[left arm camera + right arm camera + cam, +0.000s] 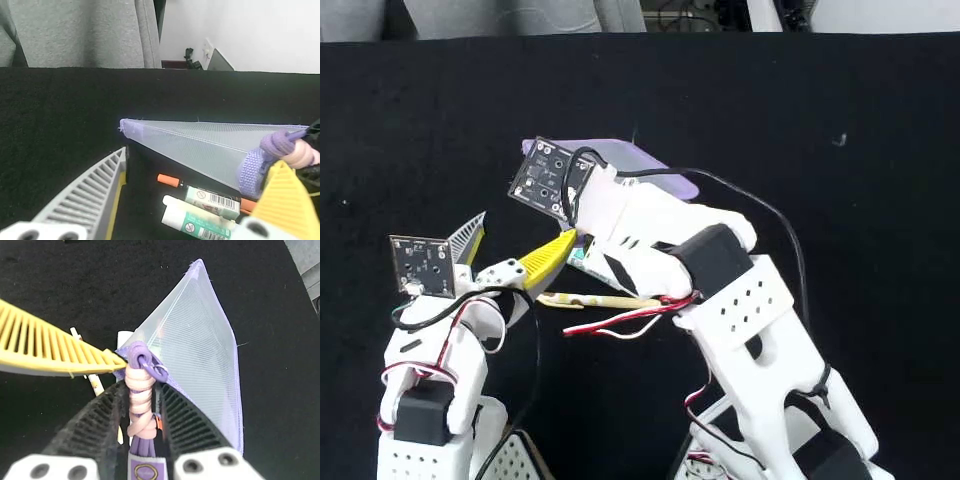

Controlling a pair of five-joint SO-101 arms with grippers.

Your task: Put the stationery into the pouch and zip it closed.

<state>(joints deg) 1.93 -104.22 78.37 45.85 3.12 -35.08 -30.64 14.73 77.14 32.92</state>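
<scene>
Pouch (pixel 650 160): purple mesh, lifted off black table (pixel 840 120), partly under the right arm. Right gripper (pixel 141 390): black fingers clamped on the pink-and-purple pull cord (pixel 136 371) at one end of the pouch. Left gripper (pixel 525 232): jaws spread wide, holding nothing. Its yellow finger (pixel 50 350) has its tip at the pouch end by the cord; its grey finger (pixel 85 195) is near the opposite corner. Pens (pixel 207 200): several, one orange-capped, on the table just beside the pouch, outside it, between the left gripper's fingers.
</scene>
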